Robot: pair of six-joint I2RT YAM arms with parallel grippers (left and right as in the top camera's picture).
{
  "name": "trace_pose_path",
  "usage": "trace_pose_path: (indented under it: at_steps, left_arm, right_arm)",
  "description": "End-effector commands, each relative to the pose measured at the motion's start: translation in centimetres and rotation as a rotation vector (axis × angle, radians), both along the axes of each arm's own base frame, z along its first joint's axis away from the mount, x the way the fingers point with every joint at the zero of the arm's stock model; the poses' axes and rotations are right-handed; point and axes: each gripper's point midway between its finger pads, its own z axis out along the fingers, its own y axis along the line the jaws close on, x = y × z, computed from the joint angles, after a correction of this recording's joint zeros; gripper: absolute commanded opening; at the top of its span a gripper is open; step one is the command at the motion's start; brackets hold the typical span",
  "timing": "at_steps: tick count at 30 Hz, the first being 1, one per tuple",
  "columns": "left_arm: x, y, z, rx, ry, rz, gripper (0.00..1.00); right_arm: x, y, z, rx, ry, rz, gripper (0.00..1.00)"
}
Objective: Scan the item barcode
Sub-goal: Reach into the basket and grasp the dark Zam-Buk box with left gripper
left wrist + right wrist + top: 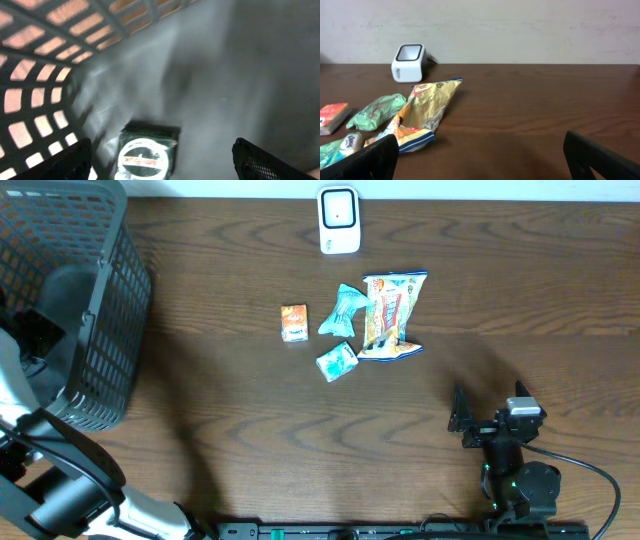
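Note:
The white barcode scanner [340, 220] stands at the table's far edge and shows in the right wrist view too, scanner [409, 62]. Inside the black mesh basket [95, 310], a dark green packet [145, 155] with a round white label lies on the floor. My left gripper [160, 167] hangs open just above it, and the packet sits nearer the left finger. My right gripper [488, 405] is open and empty over bare table at the front right, facing the scanner.
A yellow chip bag [392, 315], two light green packets [341, 310] [336, 362] and a small orange box [294, 322] lie in a cluster in front of the scanner. The basket walls [35, 75] rise close on the left gripper's left side.

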Motion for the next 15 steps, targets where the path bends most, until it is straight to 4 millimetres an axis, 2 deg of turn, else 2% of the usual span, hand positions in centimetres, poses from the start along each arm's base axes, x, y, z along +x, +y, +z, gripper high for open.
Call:
trace_pose_path:
  at_steps: [1, 6, 11, 15]
  left_arm:
    - [-1.6, 0.5, -2.2, 0.003, 0.116, 0.04, 0.87]
    - [-2.3, -0.5, -5.1, -0.081, 0.193, 0.032, 0.88]
    - [-1.8, -2.5, -7.8, -0.219, 0.186, 0.015, 0.87]
    - [-2.1, -3.1, -9.4, -0.269, 0.214, 0.031, 0.87]
  right_arm:
    - [0.0, -0.2, -0.1, 0.01, 0.005, -0.009, 0.99]
    - [0.0, -0.2, -0.1, 0.01, 0.005, -0.009, 0.99]
    - [0.0, -0.2, -0.1, 0.01, 0.005, -0.009, 0.99]
    - [0.0, -0.2, -0.1, 0.01, 0.005, -0.009, 0.99]
